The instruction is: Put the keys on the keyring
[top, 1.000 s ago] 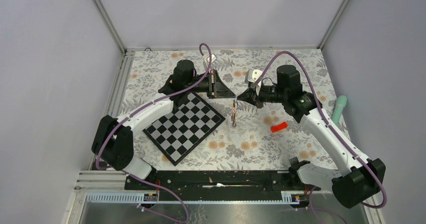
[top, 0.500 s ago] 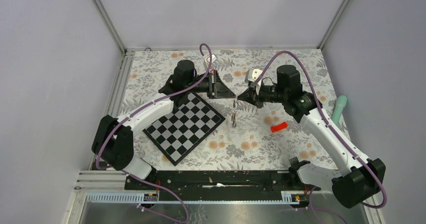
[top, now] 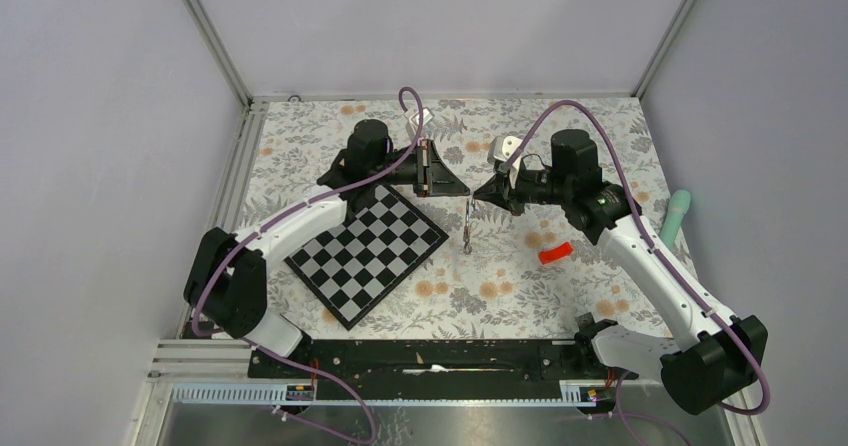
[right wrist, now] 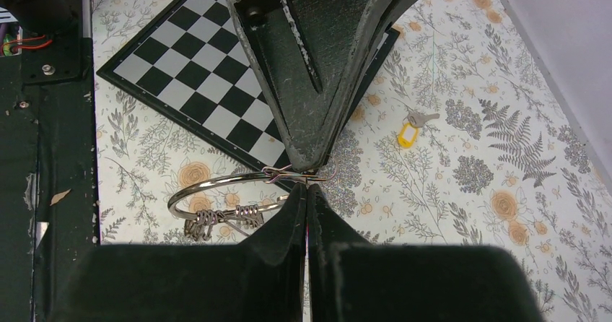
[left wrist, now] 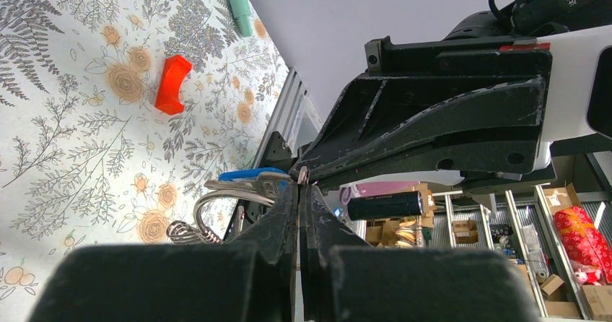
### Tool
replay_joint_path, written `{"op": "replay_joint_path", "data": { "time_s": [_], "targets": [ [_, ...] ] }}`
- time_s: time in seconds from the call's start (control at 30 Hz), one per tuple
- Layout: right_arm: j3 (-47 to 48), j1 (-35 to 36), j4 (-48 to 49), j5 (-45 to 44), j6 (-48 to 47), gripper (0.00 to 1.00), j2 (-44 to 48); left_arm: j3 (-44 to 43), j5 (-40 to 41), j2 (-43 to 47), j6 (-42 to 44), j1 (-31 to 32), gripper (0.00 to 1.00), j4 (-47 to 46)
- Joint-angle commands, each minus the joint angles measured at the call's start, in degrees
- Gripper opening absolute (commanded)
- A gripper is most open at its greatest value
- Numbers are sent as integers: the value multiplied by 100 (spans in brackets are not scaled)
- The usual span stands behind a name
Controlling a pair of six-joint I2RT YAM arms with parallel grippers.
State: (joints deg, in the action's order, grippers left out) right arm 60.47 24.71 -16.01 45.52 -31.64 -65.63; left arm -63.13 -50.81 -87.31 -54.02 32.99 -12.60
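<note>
Right end effector (right wrist: 307,190): jaws fully closed, nipping the keyring (right wrist: 216,186) by its rim. Left end effector (left wrist: 298,186): also closed, tip to tip against the right one. Sliver of metal at its tips, most likely the same ring wire, but not certain.

Held nose to nose above the counter (top: 500,286), leaving the ring hanging free below the tips. Reads as a two-point grip, probably to steady the ring or pry the split open for threading.

Blue-capped key (left wrist: 249,172) and silver blades just beside the left tips, apparently already on the ring; cannot confirm. Twisted wire bits dangling at the ring's low side. Yellow-headed key (right wrist: 410,132) lying loose on the counter, well apart from the ring. Judged partly done at best.

Chessboard (right wrist: 195,69) flat near the left arm. Red plastic piece (left wrist: 172,84) and mint-green stick (left wrist: 237,4) off to the right, neither in the way. Floral-print cloth over the counter, plain grey walls on three sides, aluminium corner posts.
</note>
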Motion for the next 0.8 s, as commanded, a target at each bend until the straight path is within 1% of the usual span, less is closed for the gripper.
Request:
{"op": "replay_joint_path", "data": {
  "time_s": [0.0, 0.6, 0.77],
  "targets": [
    [123, 46, 389, 80, 74, 0, 36, 4, -94, -52, 38, 146, 0, -306],
    [124, 47, 398, -2, 87, 0, 28, -3, -88, -36, 92, 164, 0, -269],
    [140, 51, 411, -76, 140, 0, 20, -37, -41, -41, 178, 172, 0, -138]
  ]
}}
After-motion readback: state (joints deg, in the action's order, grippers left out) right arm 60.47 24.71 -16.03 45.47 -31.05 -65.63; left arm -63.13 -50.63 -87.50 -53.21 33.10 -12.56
